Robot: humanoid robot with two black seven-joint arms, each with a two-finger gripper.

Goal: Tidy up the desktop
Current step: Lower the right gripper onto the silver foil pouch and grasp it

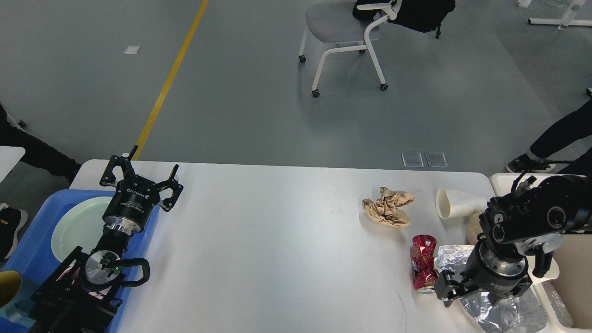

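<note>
The desktop [277,240] is seen as a wide white surface with rounded corners, filling the near half of the view from the blue tray on the left to the cream bin on the right. Most of it is bare; the clutter is gathered toward its right end. A crumpled brown paper [387,206] lies on the far right part of the surface, and a white paper cup [455,204] is tipped on its side just to the right of it, mouth turned left. Nearer, a crushed red can [424,269] lies on the surface, and a crinkled silver foil sheet [504,310] is spread beside it at the near right edge. A second wad of brown paper [474,228] is partly hidden behind the right arm.

The right gripper [478,296] is lowered over the foil sheet, close to the can; its fingers are pointed downward and seen mostly from behind the wrist, so whether they are apart or together cannot be told. The left gripper [141,178] is held at the far left of the surface, above the edge of the blue tray [32,240], with its fingers spread apart and nothing between them. A pale green plate [76,229] is set in the tray. The cream bin [571,259] stands against the right end of the surface. A grey chair [344,32] is seen on the floor beyond.
</note>
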